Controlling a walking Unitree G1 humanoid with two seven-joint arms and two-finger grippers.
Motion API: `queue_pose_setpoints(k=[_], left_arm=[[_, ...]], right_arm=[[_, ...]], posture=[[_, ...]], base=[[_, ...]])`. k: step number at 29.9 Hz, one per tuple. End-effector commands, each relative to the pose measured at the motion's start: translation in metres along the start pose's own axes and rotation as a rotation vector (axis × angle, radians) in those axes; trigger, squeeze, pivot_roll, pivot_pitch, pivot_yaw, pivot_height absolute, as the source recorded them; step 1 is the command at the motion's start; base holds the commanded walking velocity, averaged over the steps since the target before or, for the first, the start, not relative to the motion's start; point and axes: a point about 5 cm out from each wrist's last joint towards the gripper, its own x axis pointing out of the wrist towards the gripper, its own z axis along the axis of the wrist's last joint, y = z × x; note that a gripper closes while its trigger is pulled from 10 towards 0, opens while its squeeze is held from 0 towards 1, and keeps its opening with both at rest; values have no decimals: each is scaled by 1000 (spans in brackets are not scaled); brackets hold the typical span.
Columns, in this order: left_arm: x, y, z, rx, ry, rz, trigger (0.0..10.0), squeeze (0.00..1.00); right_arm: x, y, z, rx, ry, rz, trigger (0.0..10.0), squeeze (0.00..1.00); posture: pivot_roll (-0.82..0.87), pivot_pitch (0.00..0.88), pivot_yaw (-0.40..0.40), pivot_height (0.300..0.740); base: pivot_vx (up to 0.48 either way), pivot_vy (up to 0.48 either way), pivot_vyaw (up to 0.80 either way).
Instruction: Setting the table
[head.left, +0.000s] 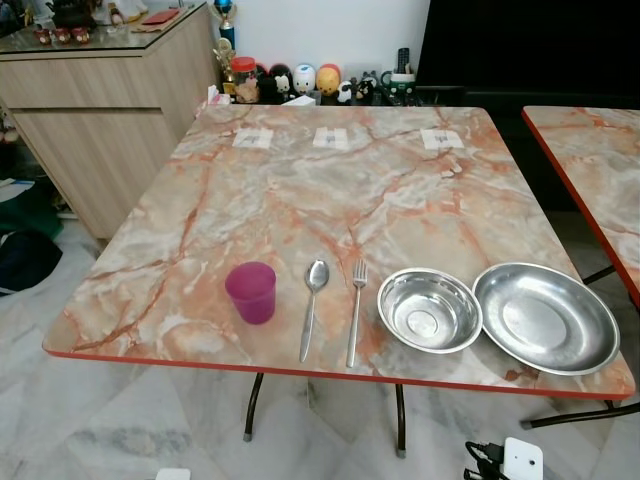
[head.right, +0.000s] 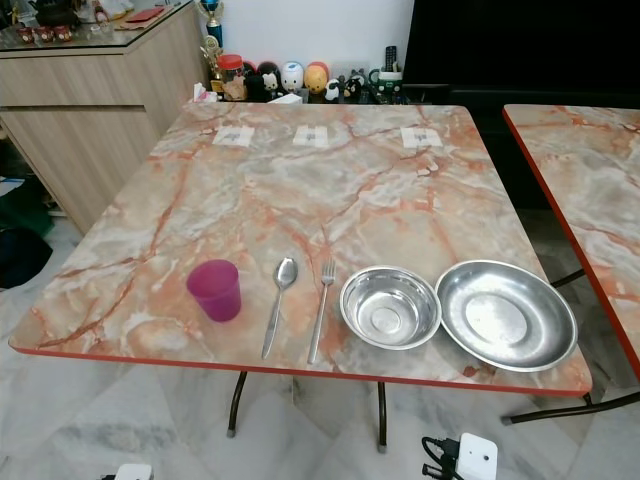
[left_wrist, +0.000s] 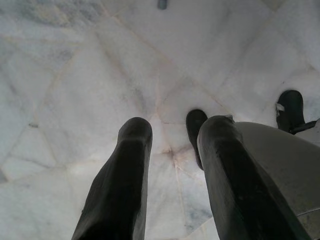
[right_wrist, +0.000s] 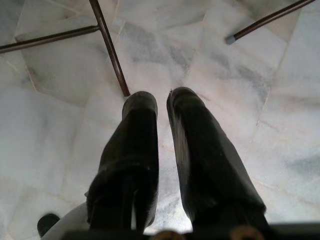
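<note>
Marble-patterned, in pink, orange and grey with a red edge, the square table (head.left: 330, 190) carries a single row of tableware along its near edge. Taking the small round steel bowl (head.left: 429, 310) as landmark: touching its right rim lies the wider, shallow steel plate (head.left: 545, 317). Just to the bowl's left a steel fork (head.left: 355, 310) lies with its tines pointing away from the robot, and left of the fork, parallel and apart from it, a steel spoon (head.left: 313, 305), bowl end likewise pointing away. Farthest left of the landmark stands an upright translucent magenta plastic cup (head.left: 251, 291), near the spoon but not touching it.

Well beyond the bowl, near the table's far edge, three small white squares (head.left: 331, 138) lie in a line; what they are is too small to tell. Past that edge sits a cluster of little figurines (head.left: 300, 79), partly hidden by the tabletop. A second table of the same pattern (head.left: 600, 160) is cut off at the right.

The left gripper (left_wrist: 172, 137) hangs over pale marble floor, its two black fingers parted with nothing between them. The right gripper (right_wrist: 161, 107) hangs likewise beside dark metal table legs (right_wrist: 111, 50), fingers slightly apart and empty.
</note>
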Motion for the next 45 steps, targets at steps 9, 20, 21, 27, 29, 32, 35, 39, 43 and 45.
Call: queue_pose_setpoints(k=[9, 20, 21, 27, 29, 32, 35, 39, 43, 45], left_arm=[[-2, 1, -10, 33, 32, -3, 10000, 0], [-3, 8, -8, 54, 29, 0, 10000, 0], [-3, 8, -8, 60, 29, -2, 10000, 0], [-2, 4, -5, 85, 27, -13, 10000, 0], [-1, 3, -4, 91, 27, -15, 10000, 0], [-1, 2, -4, 94, 27, -17, 10000, 0], [-1, 1, -4, 97, 28, -18, 10000, 0], [-1, 2, -3, 85, 23, -14, 10000, 0], [-1, 3, -4, 74, 22, -10, 10000, 0], [-1, 3, -4, 75, 22, -11, 10000, 0]], right_arm=[[-13, -24, 22, 44, -264, -92, 10000, 0], [-46, -29, 12, 42, -364, -156, 10000, 0], [-51, -30, 12, 32, -382, -166, 10000, 0], [-78, -34, 33, -8, -527, -224, 10000, 1000], [-85, -36, 47, -65, -575, -238, 10000, 1000], [-86, -34, 65, -130, -633, -235, 10000, 1000], [-84, -32, 87, -100, -692, -242, 10000, 1000], [-77, -27, 123, -58, -768, -252, 10000, 1000], [-70, -25, 157, 48, -834, -277, 10000, 1000], [-67, -24, 163, 80, -828, -274, 10000, 1000]], posture=[[-147, 0, -6, 740], [-167, 0, -7, 740], [-168, 0, -7, 740], [-184, 0, -1, 740], [-191, 0, 0, 740], [-200, 0, 2, 740], [-198, 0, 3, 740], [-193, 0, 3, 740], [-182, 0, 7, 740], [-182, 0, 8, 740]], base=[[0, 0, 0], [0, 0, 0], [0, 0, 0], [0, 0, 0], [0, 0, 0], [0, 0, 0], [0, 0, 0], [0, 0, 0], [0, 0, 0], [0, 0, 0]])
